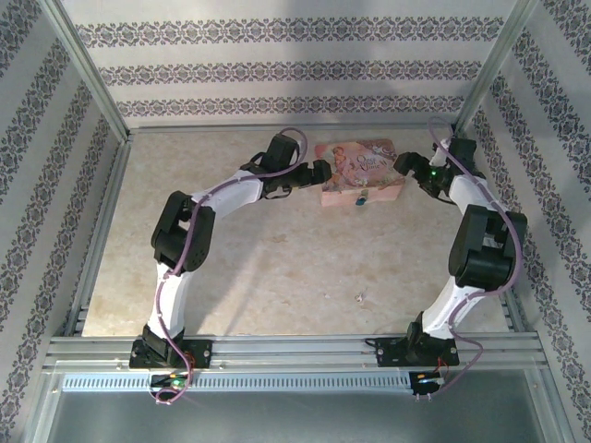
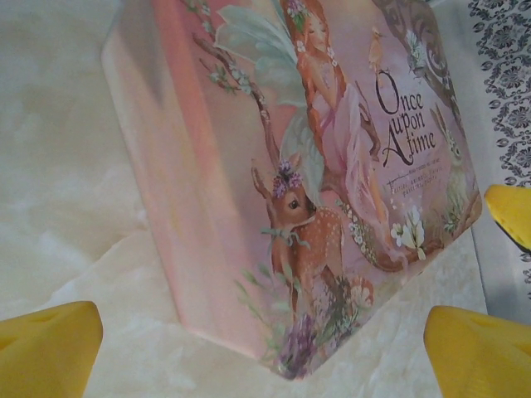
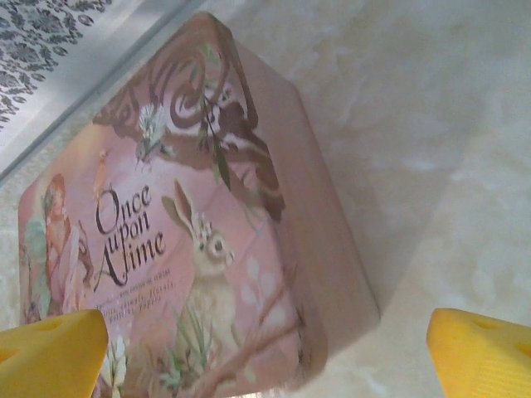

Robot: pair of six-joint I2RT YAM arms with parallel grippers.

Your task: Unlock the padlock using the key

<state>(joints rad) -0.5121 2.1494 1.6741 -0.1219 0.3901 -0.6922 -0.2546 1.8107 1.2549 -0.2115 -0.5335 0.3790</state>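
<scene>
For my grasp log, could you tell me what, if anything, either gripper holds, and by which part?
Nothing is held. The left gripper and right gripper both stand open, one at each end of the pink box.

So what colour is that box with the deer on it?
The box is pink, with a painted fairy, deer and rabbit on its lid; clearest in the left wrist view.
</scene>
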